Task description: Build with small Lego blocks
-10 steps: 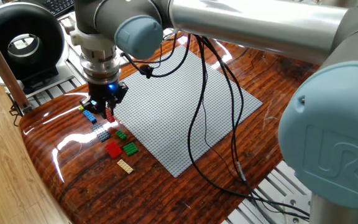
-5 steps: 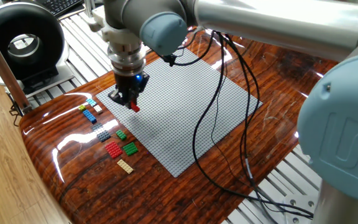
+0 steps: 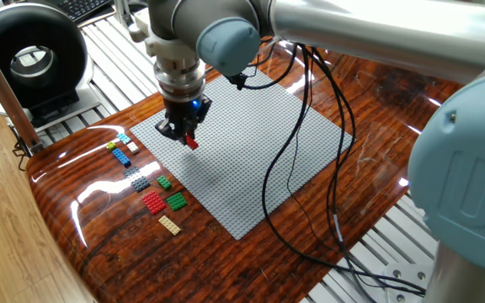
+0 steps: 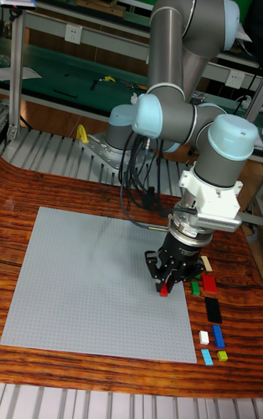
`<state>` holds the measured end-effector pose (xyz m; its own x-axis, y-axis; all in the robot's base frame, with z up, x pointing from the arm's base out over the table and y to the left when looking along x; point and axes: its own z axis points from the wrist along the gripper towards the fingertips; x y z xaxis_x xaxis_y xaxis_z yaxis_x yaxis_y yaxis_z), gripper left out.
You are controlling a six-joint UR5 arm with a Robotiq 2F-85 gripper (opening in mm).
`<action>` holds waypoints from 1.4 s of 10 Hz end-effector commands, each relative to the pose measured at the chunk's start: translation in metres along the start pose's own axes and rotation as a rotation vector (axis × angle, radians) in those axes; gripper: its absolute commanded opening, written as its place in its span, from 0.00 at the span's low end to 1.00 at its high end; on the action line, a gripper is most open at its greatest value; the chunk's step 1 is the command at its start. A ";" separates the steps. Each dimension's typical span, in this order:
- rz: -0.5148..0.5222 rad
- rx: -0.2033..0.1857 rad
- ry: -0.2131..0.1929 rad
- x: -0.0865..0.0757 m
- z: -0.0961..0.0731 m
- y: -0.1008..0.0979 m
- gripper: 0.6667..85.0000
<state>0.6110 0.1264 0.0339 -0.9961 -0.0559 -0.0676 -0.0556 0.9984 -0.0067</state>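
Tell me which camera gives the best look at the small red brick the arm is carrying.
The fixed view: the red brick shows clear below the gripper, above the grey baseplate. In the tall fixed view the brick is a small red speck, partly hidden between the dark fingers.

A glossy, varnished wooden table (image 3: 251,252) with strong grain is seen, bright glare being reflected from it. A matt grey studded plastic baseplate (image 3: 251,160) is laid on it. The small bricks (image 3: 151,202) appear as smooth, shiny plastic. The arm (image 3: 369,34) is made of brushed silvery metal with smooth pale-blue plastic caps. Ribbed metal rails (image 3: 386,244) are seen beside the table.
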 end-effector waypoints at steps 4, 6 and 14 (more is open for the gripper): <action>-0.118 -0.037 0.024 0.021 -0.013 -0.065 0.01; -0.098 -0.072 0.021 0.021 -0.017 -0.065 0.01; -0.014 -0.010 -0.024 0.008 -0.016 -0.081 0.01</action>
<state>0.6062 0.0474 0.0483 -0.9915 -0.0912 -0.0924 -0.0914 0.9958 -0.0019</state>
